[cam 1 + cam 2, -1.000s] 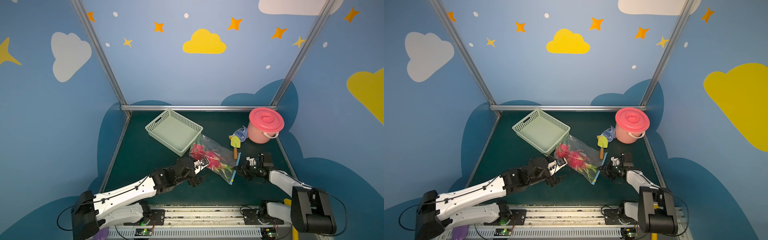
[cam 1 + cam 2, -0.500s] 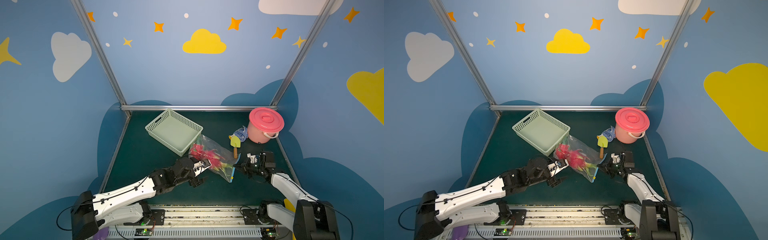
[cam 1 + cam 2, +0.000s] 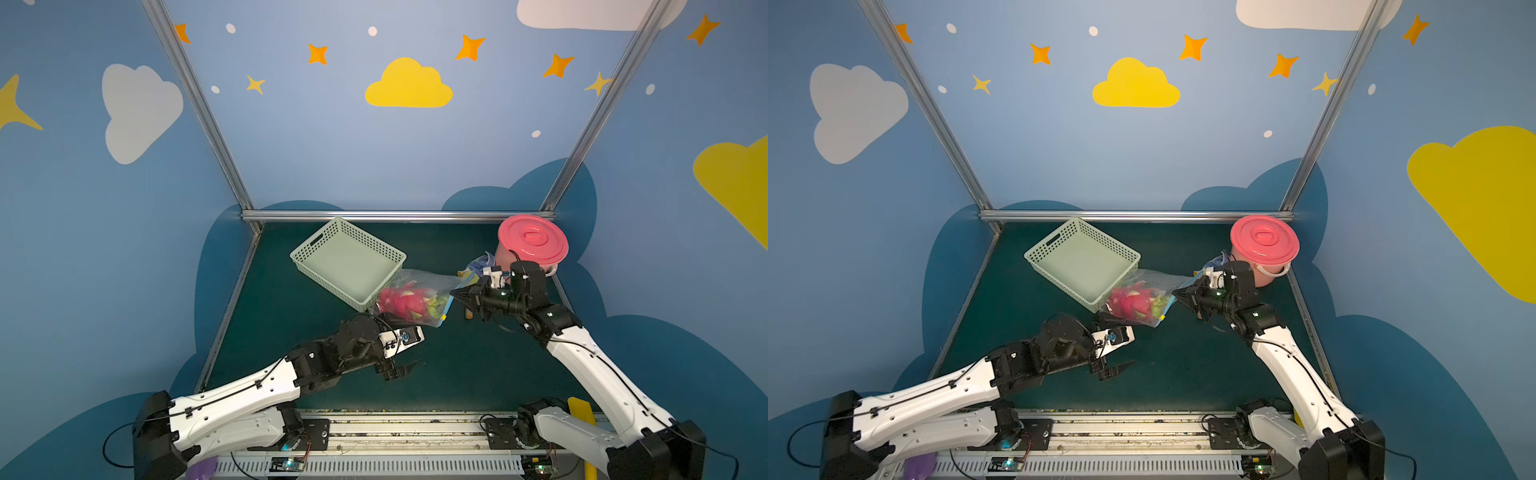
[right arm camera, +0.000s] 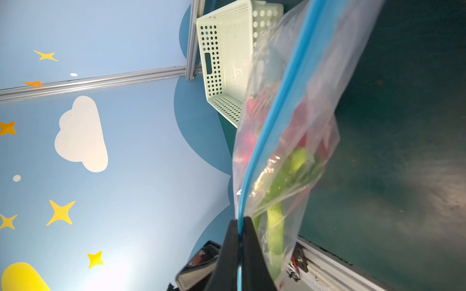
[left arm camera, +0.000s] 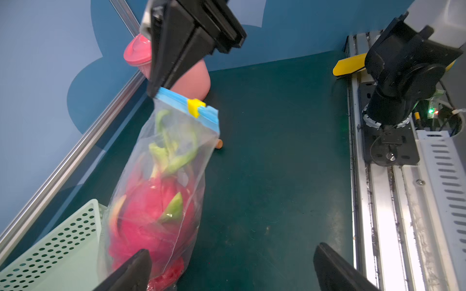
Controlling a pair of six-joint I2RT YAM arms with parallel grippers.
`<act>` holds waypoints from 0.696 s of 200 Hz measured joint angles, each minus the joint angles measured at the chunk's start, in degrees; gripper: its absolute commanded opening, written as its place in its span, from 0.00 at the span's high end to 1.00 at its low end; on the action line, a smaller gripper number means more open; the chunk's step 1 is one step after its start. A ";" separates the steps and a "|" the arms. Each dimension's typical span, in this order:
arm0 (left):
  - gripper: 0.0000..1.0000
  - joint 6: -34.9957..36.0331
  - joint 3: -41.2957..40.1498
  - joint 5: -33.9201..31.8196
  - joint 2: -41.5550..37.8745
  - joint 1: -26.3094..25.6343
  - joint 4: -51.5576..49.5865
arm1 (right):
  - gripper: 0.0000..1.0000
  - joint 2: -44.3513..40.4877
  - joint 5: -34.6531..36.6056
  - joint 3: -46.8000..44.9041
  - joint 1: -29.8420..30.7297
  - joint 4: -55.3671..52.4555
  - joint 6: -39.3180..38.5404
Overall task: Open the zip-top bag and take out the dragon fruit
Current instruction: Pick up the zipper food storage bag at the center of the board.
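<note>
the right tool (image 3: 455,296) is clenched on one end of the light-blue zip strip (image 5: 176,99) of the zip-top bag (image 3: 424,286), its two black fingers pressed flat on the strip in the right wrist view (image 4: 240,224). the clear bag stretches away from that tool's tip, zip end raised and the heavy end sagging low. the dragon fruit (image 5: 153,209), pink with green scales, sits inside the bag at the end farthest from the right tool, in both top views (image 3: 1127,301). a small yellow tab (image 5: 194,107) rides the strip near its far end from the grip, and the strip reads as one unbroken line. the left tool (image 3: 402,340) is released, jaws spread wide over the dark green worktop (image 3: 457,374), grasping nothing; in the left wrist view (image 5: 231,248) the bag's bottom lies just ahead of one finger rather than between the two, and contact cannot be told. a pale green basket (image 3: 316,237) stands just beyond the bag's fruit end, and a pink lidded bucket (image 3: 532,239) stands behind the right tool.
</note>
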 measured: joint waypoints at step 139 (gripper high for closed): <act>0.53 -13.84 6.95 -16.02 1.27 10.93 10.51 | 1.00 22.18 9.22 32.76 13.84 -8.02 2.67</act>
